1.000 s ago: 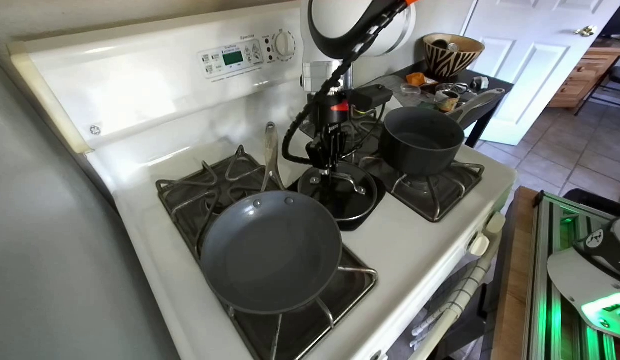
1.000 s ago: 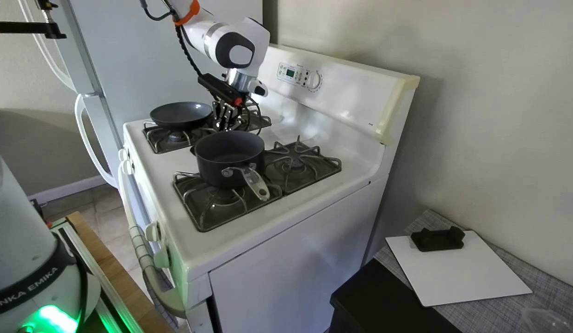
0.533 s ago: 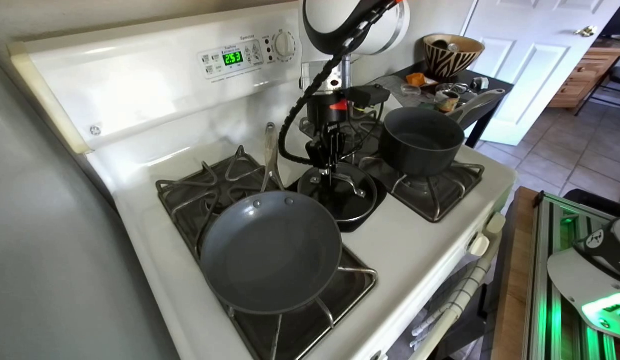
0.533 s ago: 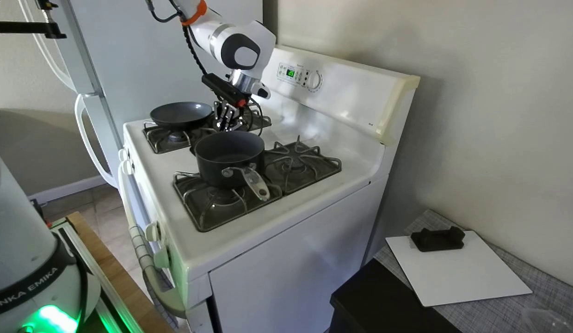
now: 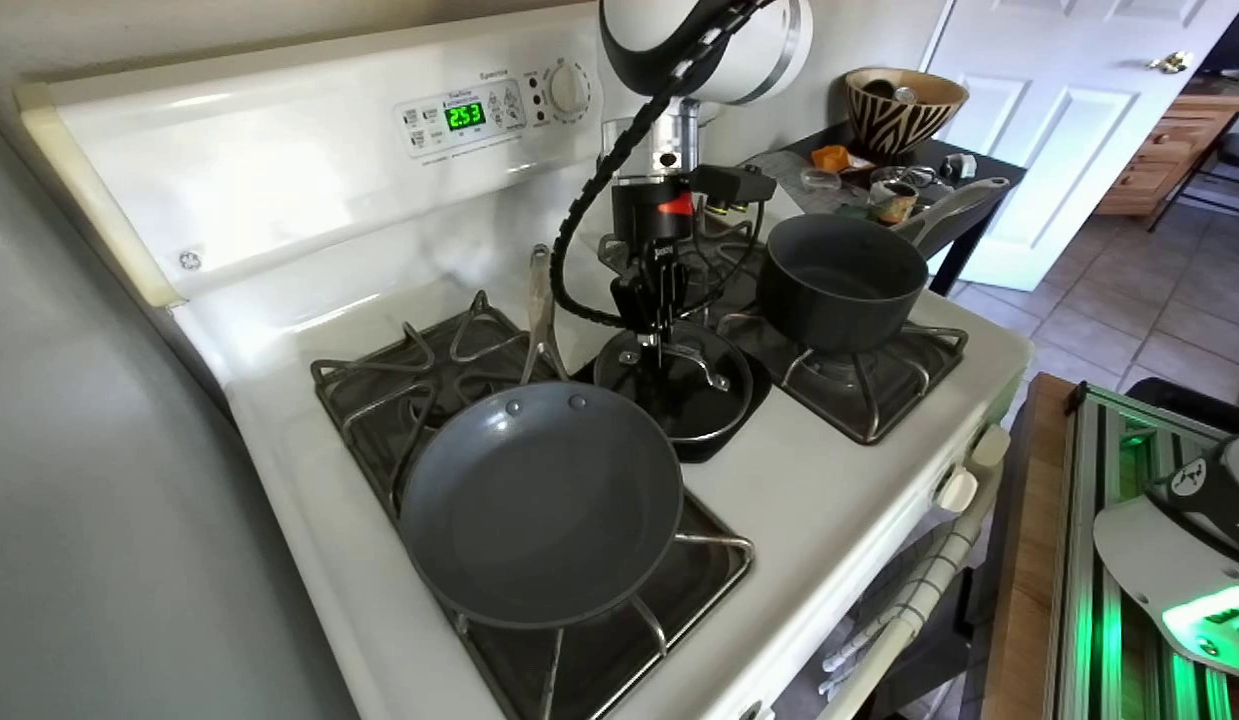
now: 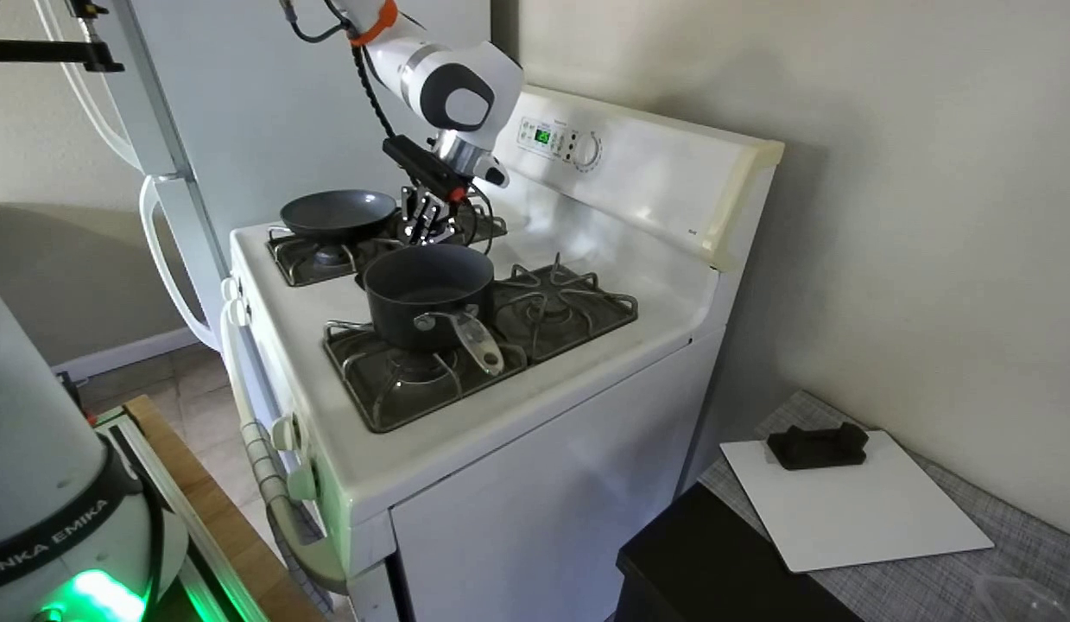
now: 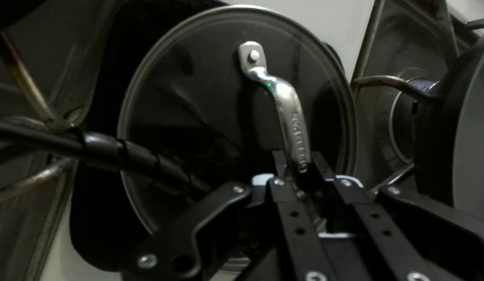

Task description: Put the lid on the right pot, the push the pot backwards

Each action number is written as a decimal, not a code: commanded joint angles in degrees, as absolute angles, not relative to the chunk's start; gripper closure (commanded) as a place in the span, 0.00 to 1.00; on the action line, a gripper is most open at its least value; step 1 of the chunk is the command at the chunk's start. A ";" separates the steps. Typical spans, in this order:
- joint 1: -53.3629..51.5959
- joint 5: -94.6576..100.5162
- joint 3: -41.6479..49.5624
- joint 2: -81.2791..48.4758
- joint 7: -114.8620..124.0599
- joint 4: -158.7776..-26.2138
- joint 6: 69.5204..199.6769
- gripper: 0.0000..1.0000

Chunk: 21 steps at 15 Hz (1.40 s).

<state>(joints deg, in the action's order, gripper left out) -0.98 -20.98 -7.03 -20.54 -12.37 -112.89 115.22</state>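
Observation:
The lid (image 5: 694,410) is round dark glass with a metal rim and an arched metal handle (image 7: 288,113). It lies flat on a black base (image 7: 97,218) between the burners. In an exterior view the right pot hides it. The right pot (image 5: 841,285) is a deep dark-grey saucepan without a lid on the front burner, also seen in an exterior view (image 6: 428,294). My gripper (image 5: 661,350) points down over the lid. In the wrist view my gripper (image 7: 300,160) has one fingertip on each side of the handle, close against it, and looks shut on it.
A wide grey frying pan (image 5: 542,505) sits on a burner beside the lid, its handle pointing to the stove's back panel (image 5: 329,130). Burner grates (image 6: 552,307) stand behind the pot. The pot's handle (image 6: 476,341) sticks out over the side. A cable hangs beside my gripper.
My arm above the gripper has shifted slightly and leans further toward the stove's back panel, while the fingertips stay at the lid's handle. Lid, pot and frying pan have not moved. The stove clock has lit up.

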 commanded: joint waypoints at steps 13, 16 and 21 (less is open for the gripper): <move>0.64 -24.41 -6.74 -22.57 -14.69 -108.54 108.56 0.97; 0.29 -23.14 -6.54 -23.44 -14.35 -108.44 109.10 0.97; -0.25 -21.93 -6.66 -24.39 -14.44 -109.02 110.69 0.97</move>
<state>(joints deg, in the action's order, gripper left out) 0.62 -23.13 -6.74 -22.94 -14.79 -109.61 109.84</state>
